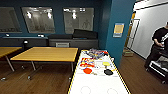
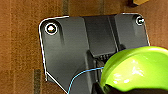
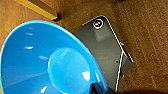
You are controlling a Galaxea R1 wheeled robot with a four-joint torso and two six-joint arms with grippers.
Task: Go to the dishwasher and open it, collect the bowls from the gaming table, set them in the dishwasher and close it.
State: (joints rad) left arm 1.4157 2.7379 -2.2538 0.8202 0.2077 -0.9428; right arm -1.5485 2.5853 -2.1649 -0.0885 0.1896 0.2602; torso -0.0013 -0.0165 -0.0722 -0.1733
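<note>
The gaming table (image 1: 100, 86), glossy white with yellow sides, stretches ahead of me. On it lie an orange-red paddle (image 1: 87, 70), a pale yellow item (image 1: 106, 63) and a black paddle (image 1: 108, 72). Above the wooden floor, my left gripper (image 2: 100, 88) is shut on the rim of a lime green bowl (image 2: 135, 71). A blue bowl (image 3: 45, 60) hangs over the floor in my right gripper (image 3: 96, 88), which is shut on its rim. The dishwasher is out of view.
Colourful clutter (image 1: 94, 53) lies at the gaming table's far end. A yellow-topped table (image 1: 47, 53) stands to its left, another (image 1: 6, 51) further left. A teal pillar (image 1: 117, 30) rises behind. A person (image 1: 157, 46) stands at the right by a dark cart (image 1: 160, 68).
</note>
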